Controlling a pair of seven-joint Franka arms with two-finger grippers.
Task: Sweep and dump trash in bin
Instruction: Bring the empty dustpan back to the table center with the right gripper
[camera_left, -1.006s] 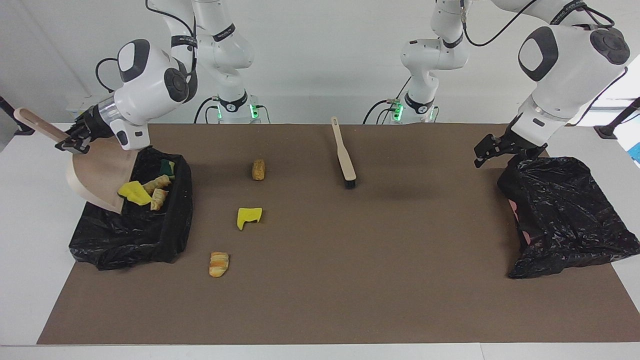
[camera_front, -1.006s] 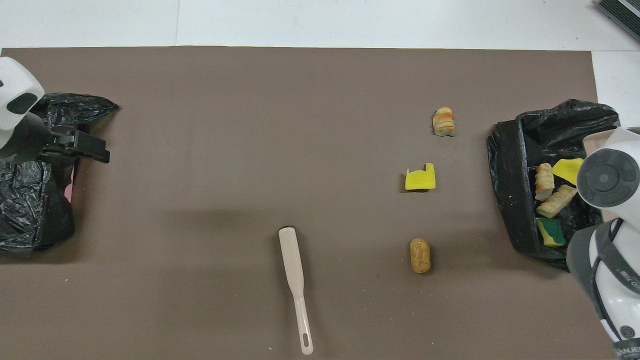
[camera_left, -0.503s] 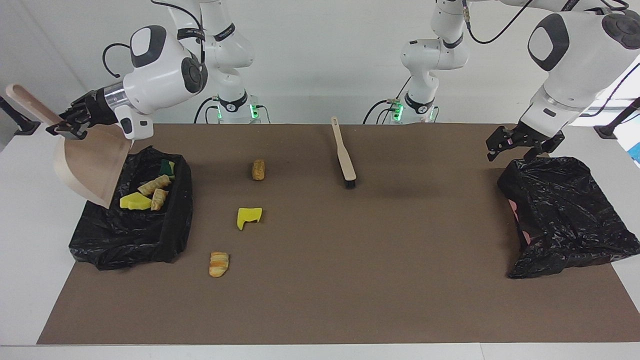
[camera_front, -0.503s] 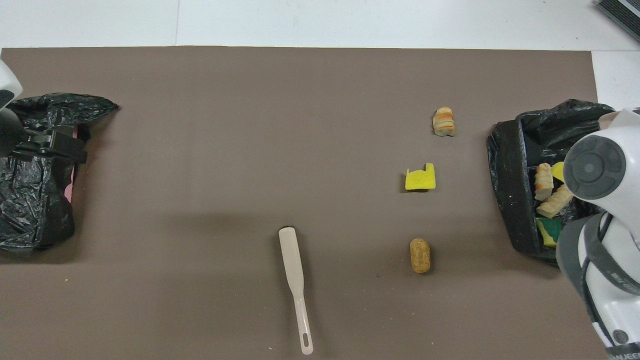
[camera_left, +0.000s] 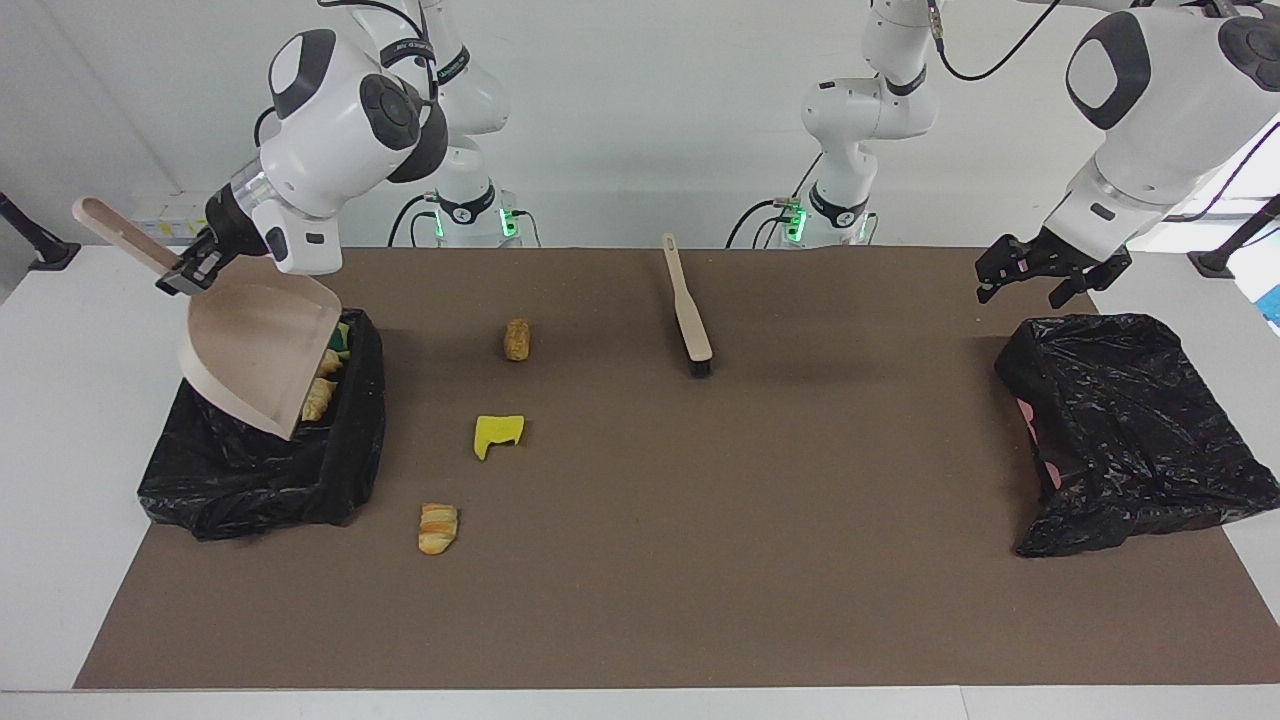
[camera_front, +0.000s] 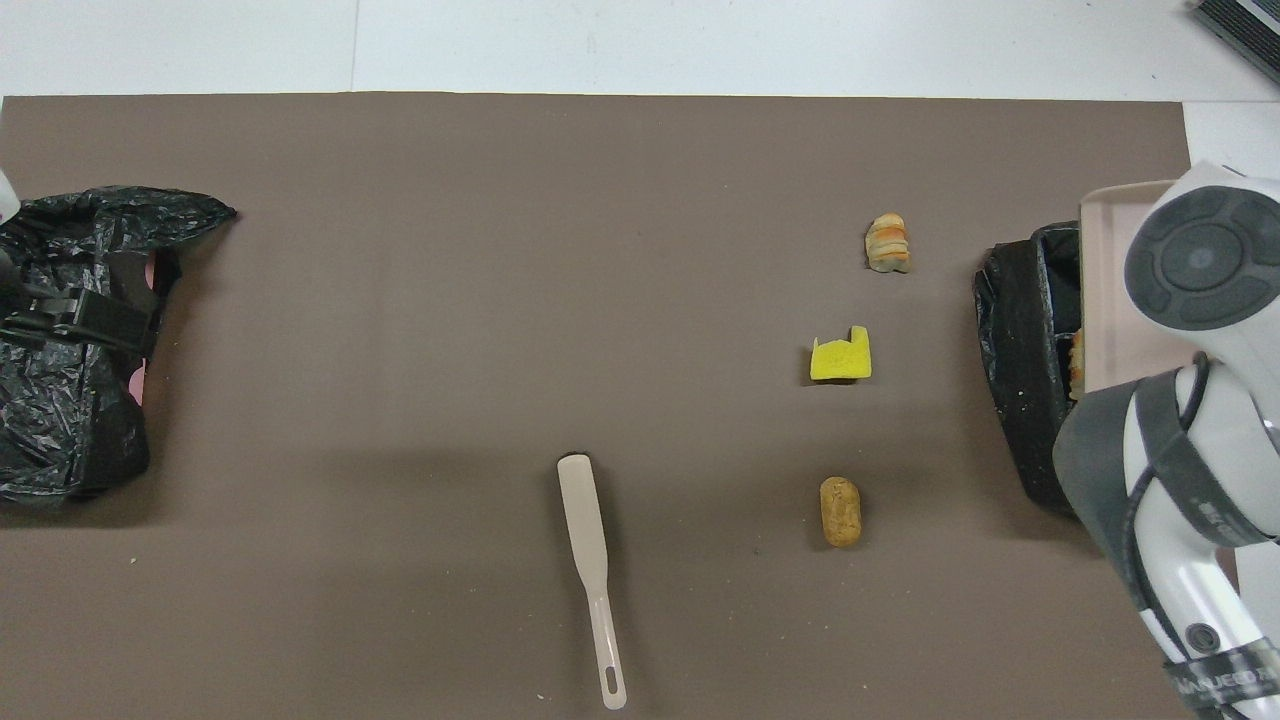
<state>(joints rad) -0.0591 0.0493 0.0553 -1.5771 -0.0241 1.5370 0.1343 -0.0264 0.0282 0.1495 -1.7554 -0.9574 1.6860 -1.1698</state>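
Three trash scraps (camera_left: 498, 435) are lying on the mat; dustpan (camera_left: 262, 355) is being gripped by right gripper (camera_left: 185, 275) over bin (camera_left: 345, 470); left gripper (camera_left: 1035, 272) is being held open

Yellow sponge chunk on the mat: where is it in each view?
Facing view: yellow sponge chunk lies between the two bread pieces, beside the lined bin.
Overhead view: same chunk, middle of that row.
Shared landmark: the brush, lying nearer the robots.

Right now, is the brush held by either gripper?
No: the brush lies alone on the mat; the right gripper holds the dustpan, the left gripper nothing.
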